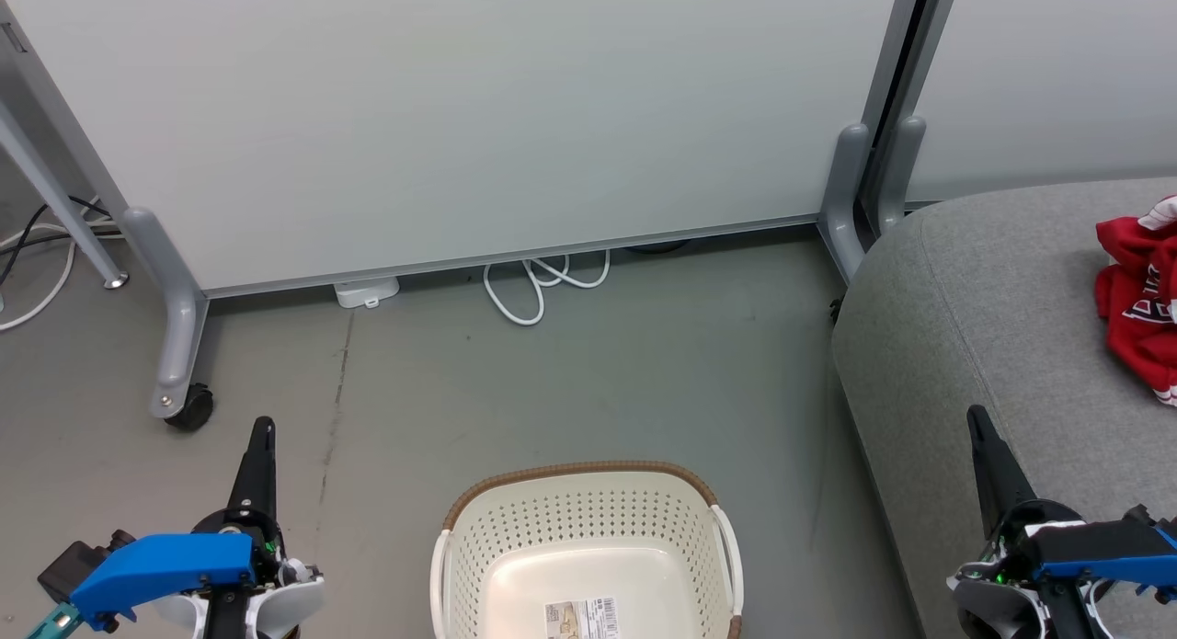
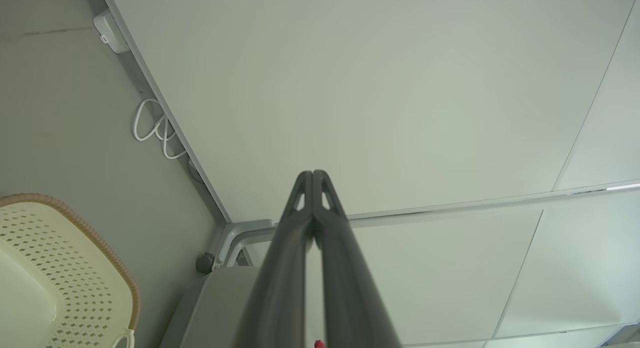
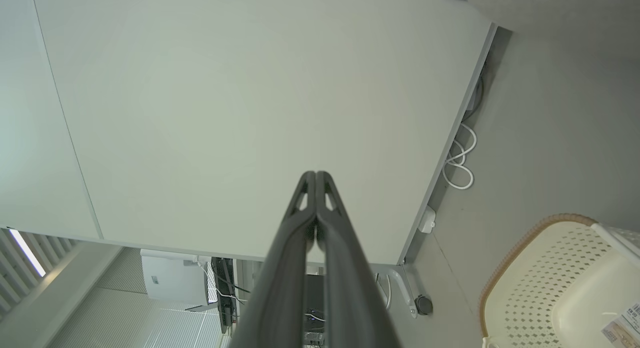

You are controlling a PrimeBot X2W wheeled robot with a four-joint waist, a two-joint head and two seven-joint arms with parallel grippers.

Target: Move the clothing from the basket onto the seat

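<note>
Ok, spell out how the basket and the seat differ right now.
The basket is cream perforated plastic; the seat is grey fabric. The basket is far smaller than the seat. The basket's visible part holds just a label, while the seat carries the red clothing. Both have rounded corners and stand on the floor.

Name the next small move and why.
Probably tilt the head down to check the cut-off near end of the cream perforated plastic basket: its visible floor is bare, red fabric clothing lies on the grey upholstered seat, left gripper and right gripper are shut, empty.
</note>
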